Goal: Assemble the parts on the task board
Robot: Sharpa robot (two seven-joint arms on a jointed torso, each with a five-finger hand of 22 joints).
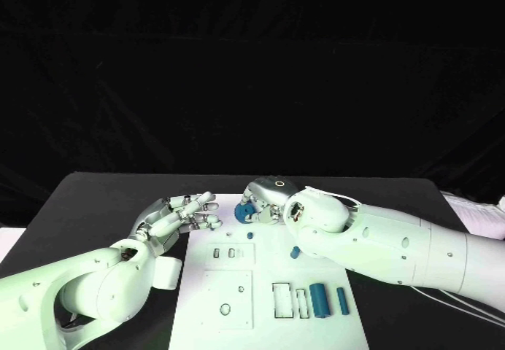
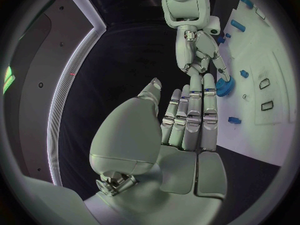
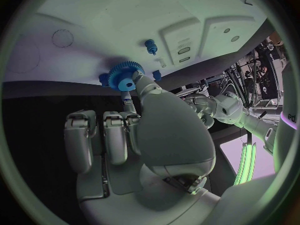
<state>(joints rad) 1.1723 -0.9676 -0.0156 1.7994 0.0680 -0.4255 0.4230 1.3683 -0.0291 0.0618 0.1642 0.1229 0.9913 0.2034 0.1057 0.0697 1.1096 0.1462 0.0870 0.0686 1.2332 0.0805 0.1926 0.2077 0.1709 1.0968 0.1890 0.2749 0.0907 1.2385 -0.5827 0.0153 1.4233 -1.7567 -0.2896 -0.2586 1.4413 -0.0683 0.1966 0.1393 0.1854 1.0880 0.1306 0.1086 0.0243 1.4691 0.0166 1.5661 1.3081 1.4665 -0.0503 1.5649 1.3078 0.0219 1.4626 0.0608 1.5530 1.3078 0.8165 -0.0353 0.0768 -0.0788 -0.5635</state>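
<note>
Right hand: while it pinches a blue gear (image 3: 125,78) between thumb and fingertips, the right hand (image 1: 263,200) sits at the centre of the head frame, over the far edge of the task board (image 1: 263,321); its other fingers are curled.
Gear: held on edge with its bore facing the wrist camera, above the board and touching nothing but the fingers.
Left hand: the left hand (image 1: 176,216), left of centre in the head frame, holds nothing, fingers stretched and slightly apart, tips reaching toward the gear.
Board: a small blue peg (image 3: 150,46) stands near the gear, in the upper middle of the right wrist frame; rectangular recesses (image 1: 226,253) and blue bars (image 1: 328,300) lie lower in the head frame.
Worktop: black, showing on both sides of the board.
Risk, slip: the pinch looks shallow, so the gear could tip or drop if the fingers ease.
Risk, misfit: a tilted bore would likely jam on a peg.
Risk, collision: the two hands are near, so a careless reach could knock the gear loose.
</note>
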